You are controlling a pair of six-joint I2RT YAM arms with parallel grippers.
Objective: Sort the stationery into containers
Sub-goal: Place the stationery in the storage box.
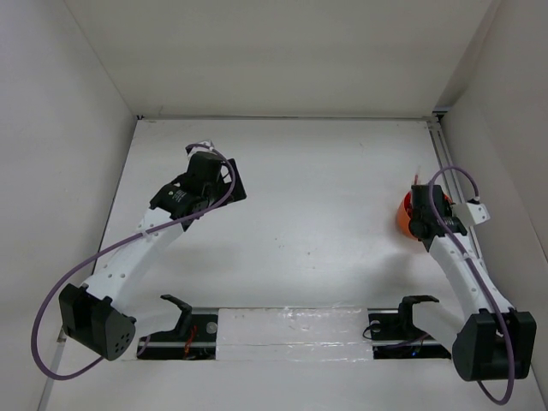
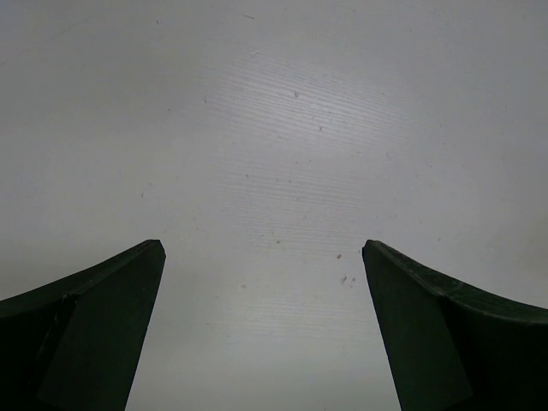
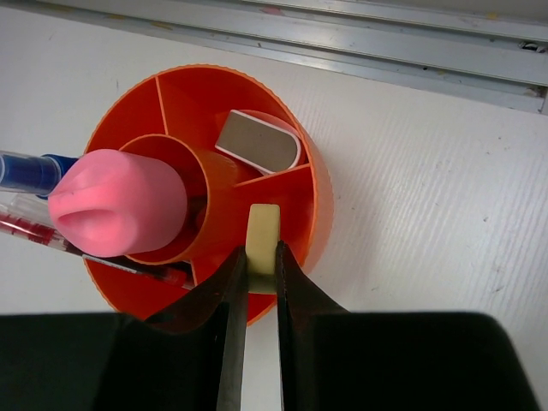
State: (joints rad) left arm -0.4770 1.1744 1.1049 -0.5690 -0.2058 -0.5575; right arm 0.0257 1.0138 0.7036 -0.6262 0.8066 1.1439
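Observation:
A round orange-red container (image 3: 318, 184) with a middle cup and divided outer sections stands at the table's right side (image 1: 402, 217). My right gripper (image 3: 260, 255) hangs just above its near rim, shut on a small tan eraser (image 3: 262, 229) held upright over an outer section. A pink-capped tube (image 3: 120, 201) stands in the middle cup. A grey-white piece (image 3: 259, 141) lies in a far section. A blue pen (image 3: 30, 169) and a red pen (image 3: 34, 229) stick out at the left. My left gripper (image 2: 263, 250) is open over bare table at the far left (image 1: 202, 156).
A metal rail (image 3: 360, 38) runs just beyond the container, along the table's right edge (image 1: 444, 163). White walls enclose the table on three sides. Two black brackets (image 1: 179, 310) (image 1: 418, 305) sit at the near edge between the arm bases.

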